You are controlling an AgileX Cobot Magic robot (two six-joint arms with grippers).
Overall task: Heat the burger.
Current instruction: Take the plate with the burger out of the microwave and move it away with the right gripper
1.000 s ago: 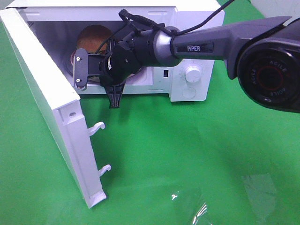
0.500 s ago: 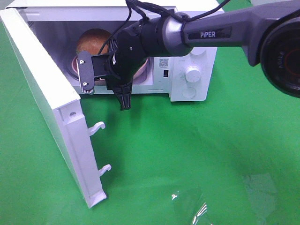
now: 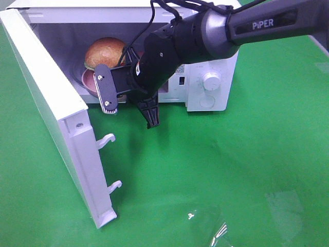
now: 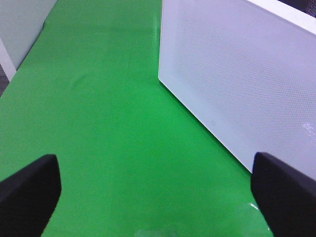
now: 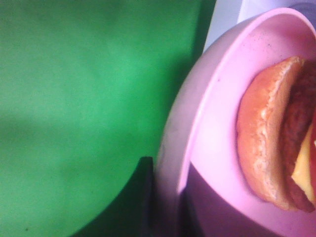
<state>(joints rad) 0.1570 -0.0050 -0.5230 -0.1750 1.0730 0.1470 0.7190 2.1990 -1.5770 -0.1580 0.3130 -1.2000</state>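
— Where is the right arm (image 3: 216, 31) sitting?

— It is reaching in from the far right, stretching leftward across the front of the microwave (image 3: 211, 77), with its wrist hanging just before the open cavity. The right gripper (image 3: 128, 98) is pointing toward the near left edge of the opening; its jaws are standing nearly closed, and they are pinching the rim of the pink plate (image 5: 197, 148).

— And the burger (image 3: 105, 51)?

— It is lying on that plate, inside the cavity toward the left, with its bun dome showing above the gripper.

— How much room is there?

— The door (image 3: 56, 118) is swinging wide open on the left, its edge with two latch hooks (image 3: 108, 140) pointing at the near side. Green table (image 3: 216, 170) is lying open in front of the microwave.

— The left gripper (image 4: 158, 192)?

— Its jaws are standing wide apart over the table, gripping nothing, beside the door's outer face.
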